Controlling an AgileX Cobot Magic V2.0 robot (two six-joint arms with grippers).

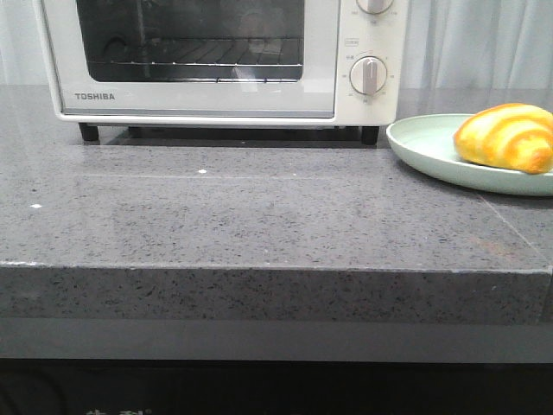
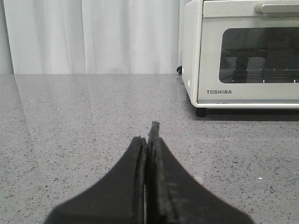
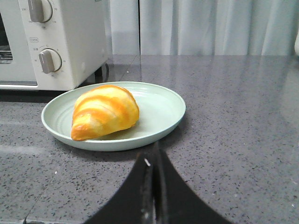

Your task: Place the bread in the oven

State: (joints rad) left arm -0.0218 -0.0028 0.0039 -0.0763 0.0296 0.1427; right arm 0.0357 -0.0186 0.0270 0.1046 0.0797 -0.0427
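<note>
The bread (image 3: pixel 105 112) is kept on a pale green plate (image 3: pixel 164 109) beside the closed Toshiba oven (image 1: pixel 216 60), ready for pickup. Both grippers' fingers (image 2: pixel 148 154) (image 3: pixel 154 163) are pressed together, empty, low over the worktop (image 1: pixel 259 216).

The oven (image 1: pixel 220 60) loses its top to the front view's edge, and the plate (image 1: pixel 432 160) its right rim. Ahead of the left gripper (image 2: pixel 152 140), the oven's right half is cropped.
</note>
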